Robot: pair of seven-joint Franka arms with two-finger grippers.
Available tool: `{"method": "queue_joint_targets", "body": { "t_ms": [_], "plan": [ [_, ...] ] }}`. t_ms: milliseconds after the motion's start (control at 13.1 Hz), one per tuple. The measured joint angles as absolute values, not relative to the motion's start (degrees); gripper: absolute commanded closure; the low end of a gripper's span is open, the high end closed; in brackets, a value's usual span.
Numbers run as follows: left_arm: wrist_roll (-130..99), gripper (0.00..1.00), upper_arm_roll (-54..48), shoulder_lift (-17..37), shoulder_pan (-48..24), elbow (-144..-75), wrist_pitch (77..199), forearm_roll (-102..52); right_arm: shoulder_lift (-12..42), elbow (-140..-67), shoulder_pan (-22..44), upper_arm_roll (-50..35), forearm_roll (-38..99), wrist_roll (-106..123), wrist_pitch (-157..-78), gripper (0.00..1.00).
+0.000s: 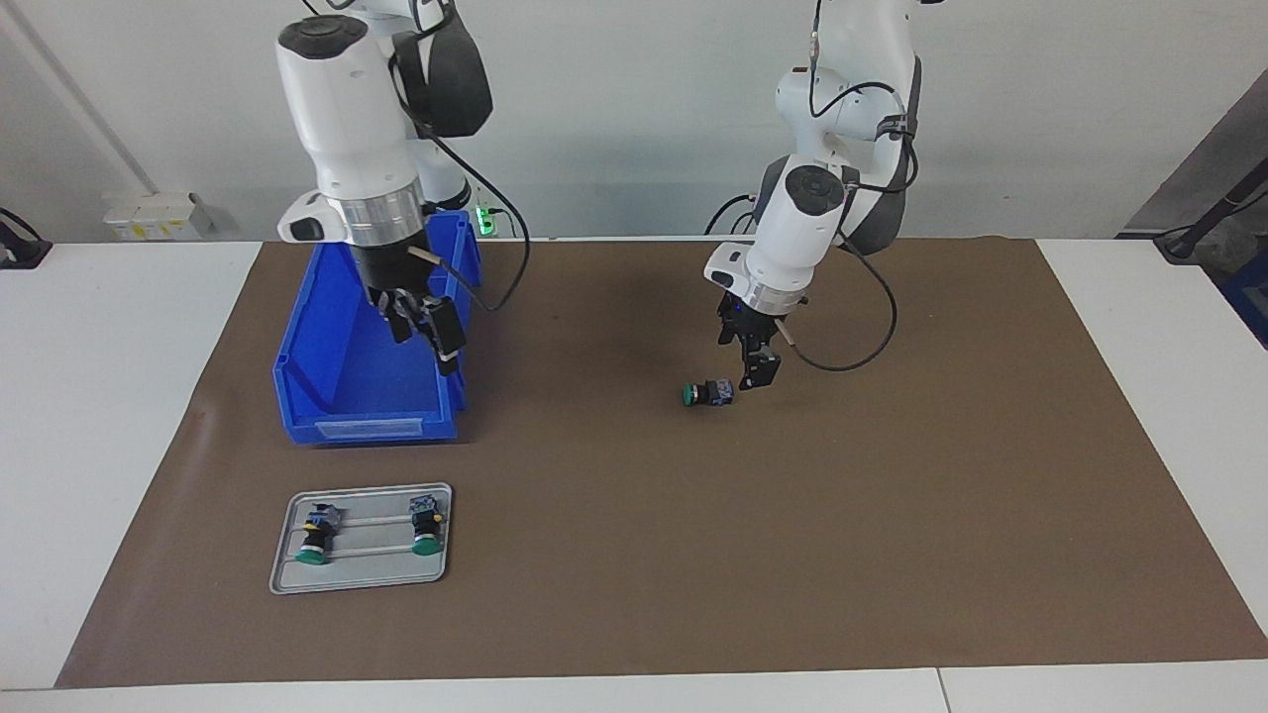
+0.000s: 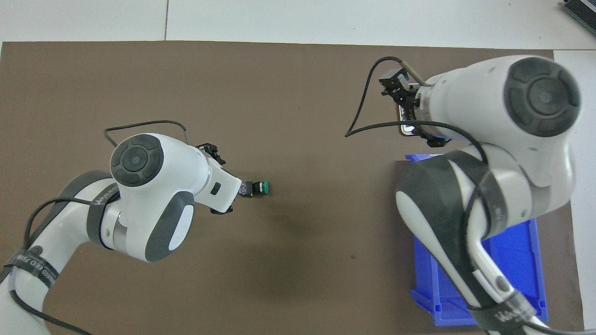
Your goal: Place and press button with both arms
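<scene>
Left gripper (image 1: 755, 368) wide open, holding nothing, just beside the button (image 1: 707, 393) lying mid-mat. Right gripper (image 1: 424, 332) open and empty up near the tray.

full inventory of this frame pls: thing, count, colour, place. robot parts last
button on the mat: 1, green cap, black body, grey-blue base; lying on its side mid-mat, toward the left arm's end.
buttons on the tray: 2, same colours; lying on the tray, caps pointing away from the robots.
tray: 1, grey metal; farther from the robots than the bin, toward the right arm's end.
bin: 1, blue; near the robots, toward the right arm's end.
mat: 1, brown; covering most of the table.
table: 1, white.
left gripper: 1, black; open, low beside the base of the button on the mat.
right gripper: 1, black; open, raised near the tray.
</scene>
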State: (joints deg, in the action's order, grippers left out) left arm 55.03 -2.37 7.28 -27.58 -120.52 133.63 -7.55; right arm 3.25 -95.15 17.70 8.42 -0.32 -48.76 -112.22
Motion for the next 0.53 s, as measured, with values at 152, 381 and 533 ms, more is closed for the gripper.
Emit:
{"method": "queue_joint_targets", "body": {
  "t_ms": [152,381,533],
  "plan": [
    [53.2,0.03,-2.3,10.4,-29.1,-119.8,135.5,-7.6,1.4,-95.1,14.4,8.5,-0.2,-39.0,-108.7,0.0],
    [50.6,0.03,-2.3,16.2,-30.8,-116.6,139.0,-7.6,-1.0,-95.1,11.2,8.5,-0.2,-27.3,-103.2,0.0],
    [50.3,0.05,-2.2,18.5,-31.3,-115.5,140.4,-7.5,-2.6,-95.1,9.3,8.6,-0.2,-20.9,-98.5,0.0]
  ]
}}
